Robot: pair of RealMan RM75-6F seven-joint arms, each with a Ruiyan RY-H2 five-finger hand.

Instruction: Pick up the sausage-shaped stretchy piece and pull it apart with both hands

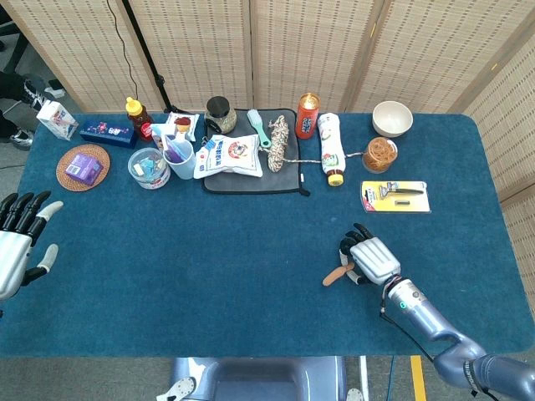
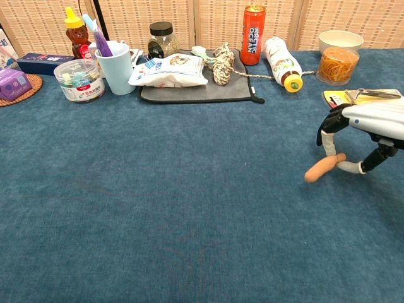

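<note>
Right hand near right of the table — pinching one end of the sausage between white-tipped fingers. Sausage juts out to the left, tilted, free end lower; whether it touches the cloth cannot be told. Razor pack lies just beyond the hand. Left hand at the far left edge — fingers spread, holding nothing, well apart from the sausage.

Woven folding screen behind blue-carpeted table
</note>
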